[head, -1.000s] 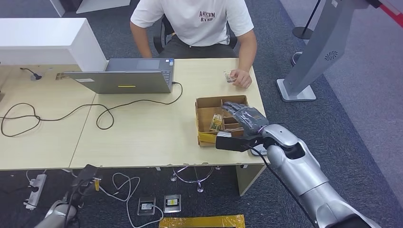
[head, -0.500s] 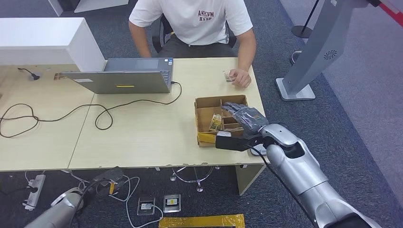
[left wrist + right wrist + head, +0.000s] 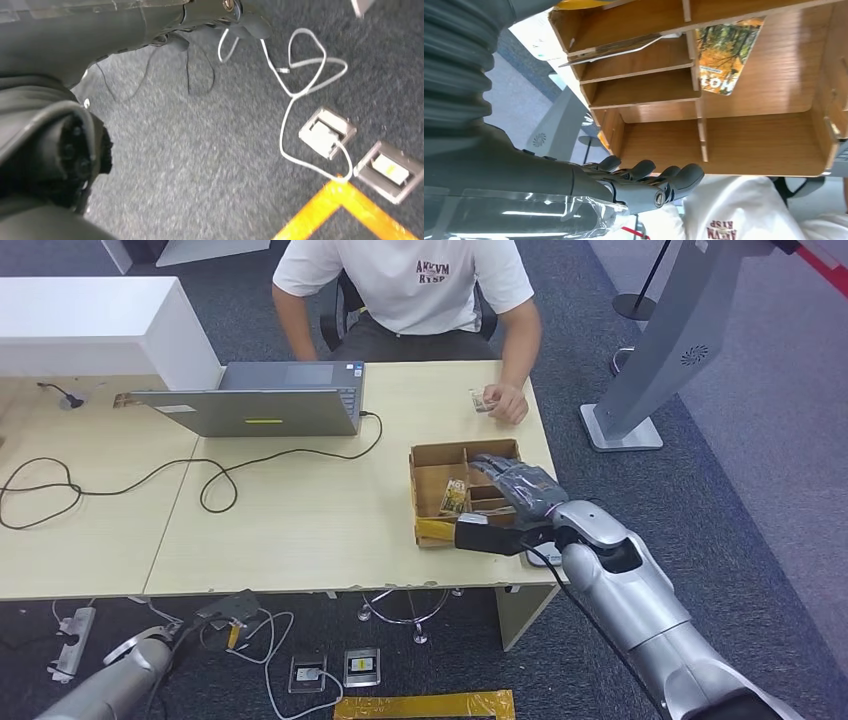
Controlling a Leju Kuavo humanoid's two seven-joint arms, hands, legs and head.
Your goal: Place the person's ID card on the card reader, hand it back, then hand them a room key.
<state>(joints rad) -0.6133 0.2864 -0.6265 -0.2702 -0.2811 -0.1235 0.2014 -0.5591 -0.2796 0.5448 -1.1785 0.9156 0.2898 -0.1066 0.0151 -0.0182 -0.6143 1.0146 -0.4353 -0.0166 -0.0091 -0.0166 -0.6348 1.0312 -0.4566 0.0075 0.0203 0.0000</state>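
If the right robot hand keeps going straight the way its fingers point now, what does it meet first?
Probably the far wall of the wooden organizer box, since the right robot hand hovers over its compartments pointing toward the person. If it clears that rim, the person's hand comes next. Height is unclear.

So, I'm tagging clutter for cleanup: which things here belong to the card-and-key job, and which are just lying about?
Job:
- wooden organizer box
- card in the box
- card under the person's hand
- right hand

Lying about:
- laptop
- black cable
- floor sockets
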